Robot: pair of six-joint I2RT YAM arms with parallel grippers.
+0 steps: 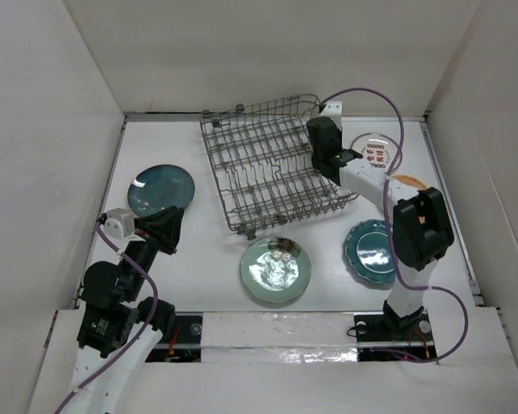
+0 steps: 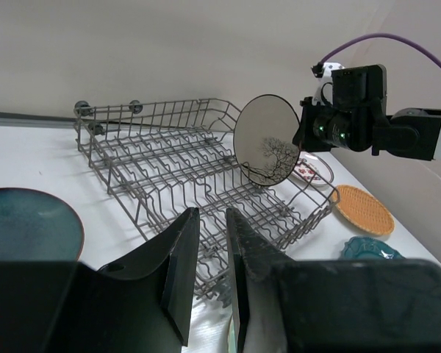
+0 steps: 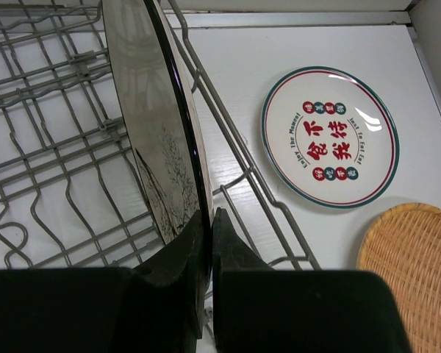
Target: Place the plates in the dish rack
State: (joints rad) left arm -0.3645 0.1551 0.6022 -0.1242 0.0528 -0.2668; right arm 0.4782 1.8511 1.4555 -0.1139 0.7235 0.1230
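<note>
Cream tree-patterned plate (image 2: 267, 140) is upright on edge over the right end of the wire dish rack (image 1: 268, 172). Right gripper (image 3: 208, 243) is clamped on its rim, one finger pressed on each face. The right wrist view has the plate edge-on, just inside the rack's right side rail. Can't tell whether its lower rim rests on the wires or hangs above them.

The rack sits skewed on the white table (image 1: 207, 250), toward the back centre.

The other five plates lie flat on the table:
- The small white red-lettered plate (image 3: 331, 136) is just right of the rack, beside the held plate.
- The orange woven-look plate (image 3: 415, 272) is next to it on the near side, with a thin gap between them. In the top view it is partly hidden under the right arm.
- The teal scalloped plate (image 1: 371, 250) is nearer again, on the right, close to the right arm's upright link.
- The pale green flowered plate (image 1: 275, 269) is just in front of the rack's near corner.
- The dark teal plate (image 1: 161, 191) is left of the rack, apart from it.

Left gripper (image 2: 209, 250) has its fingers apart with nothing between them. It is raised high on the left side, near the dark teal plate's near edge, and points toward the rack.
</note>
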